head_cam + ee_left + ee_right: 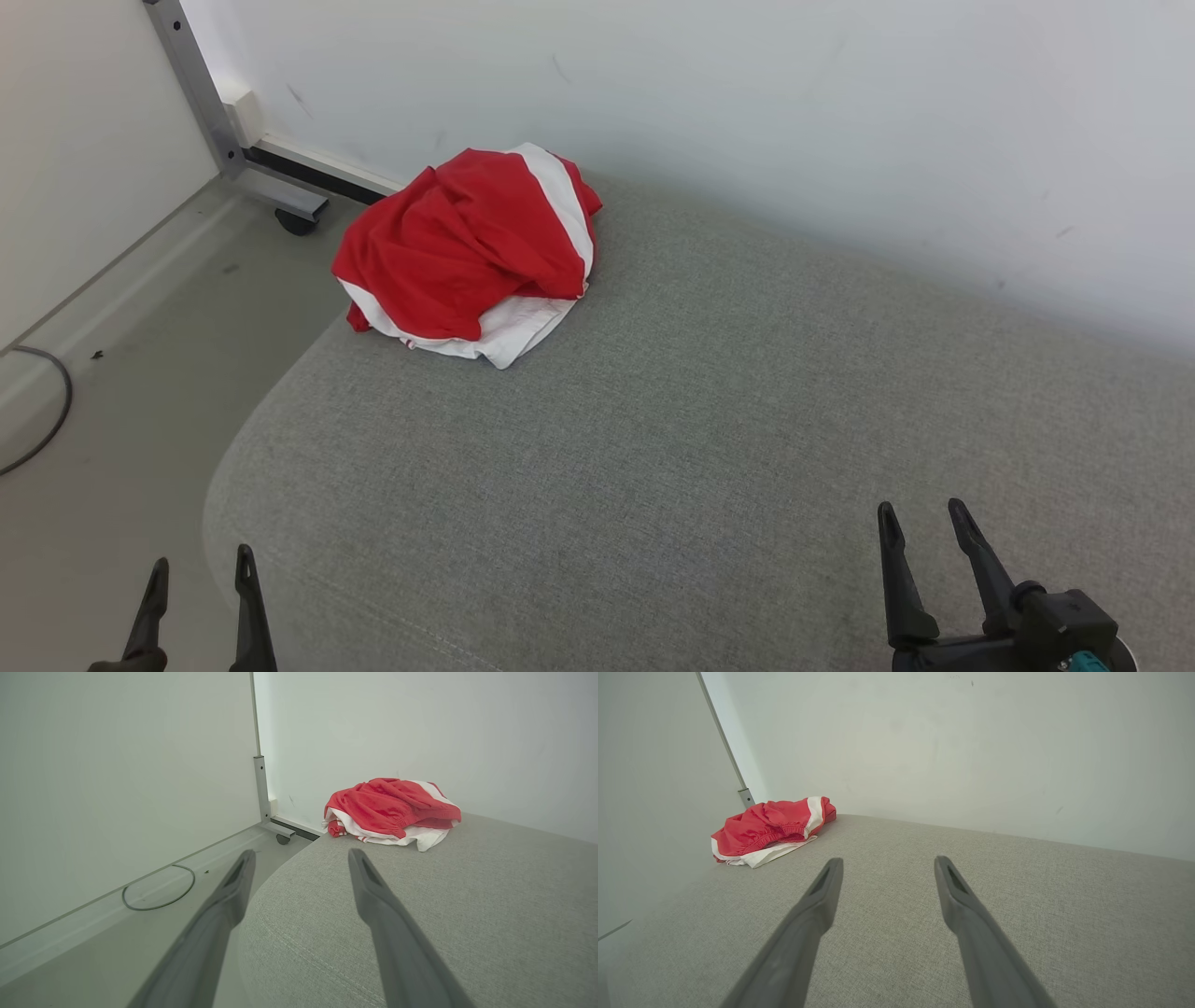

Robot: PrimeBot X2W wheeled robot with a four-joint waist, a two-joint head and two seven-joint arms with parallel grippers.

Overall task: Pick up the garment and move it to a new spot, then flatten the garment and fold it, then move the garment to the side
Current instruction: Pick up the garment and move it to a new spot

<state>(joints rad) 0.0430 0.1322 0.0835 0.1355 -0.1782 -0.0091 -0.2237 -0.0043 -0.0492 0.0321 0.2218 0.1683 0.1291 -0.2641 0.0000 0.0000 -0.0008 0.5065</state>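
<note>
Left tool (203, 558) and right tool (921, 507) gape empty, far from crumpled garment (467, 247).

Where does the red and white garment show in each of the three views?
Head view: garment upper left of centre, at the far left corner of the grey cushion.
Left wrist view: garment right of centre, above mid-height.
Right wrist view: garment at left, mid-height.
Shared landmark: metal post close by it.

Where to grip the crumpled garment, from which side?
Probably the raised red folds atop the garment, from above with the left gripper: it lies heaped at the cushion's far left corner, nearer that arm, and the crest offers loose cloth.
</note>
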